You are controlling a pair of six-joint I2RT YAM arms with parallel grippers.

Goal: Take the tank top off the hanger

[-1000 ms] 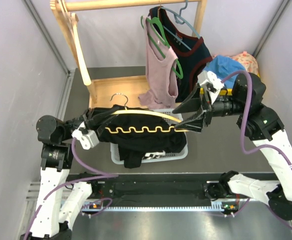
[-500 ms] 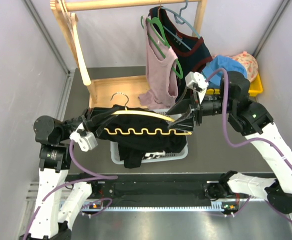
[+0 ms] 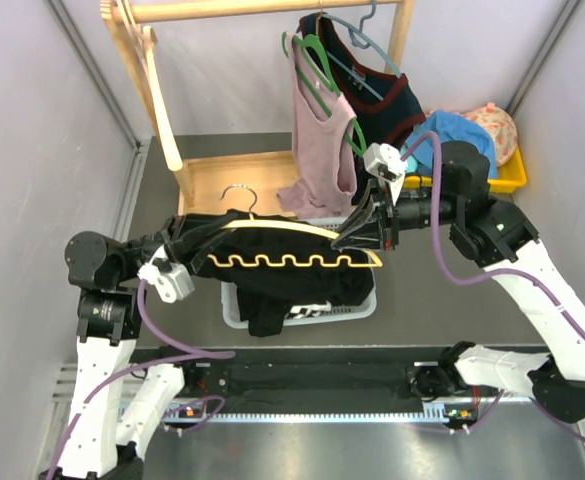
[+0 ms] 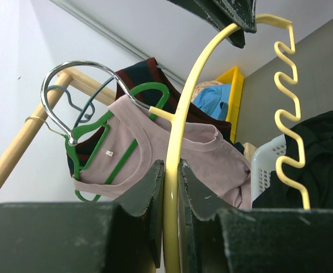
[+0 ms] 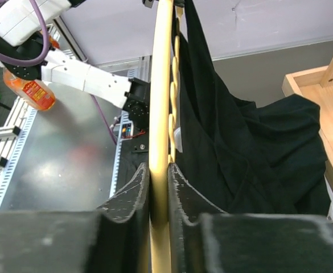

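A black tank top hangs on a yellow hanger with a wavy lower bar, held level above a white basket. My left gripper is shut on the hanger's left end; in the left wrist view its jaws pinch the yellow arm below the metal hook. My right gripper is shut on the hanger's right end; in the right wrist view its jaws clamp the yellow bar, with the black tank top draped just to the right.
A wooden clothes rack stands at the back with a pink top on a green hanger and a dark navy top. A yellow bin with blue cloth sits at the back right.
My right gripper moved left onto the hanger's right end and shut on it. The left gripper kept its hold, and the hanger stayed level.
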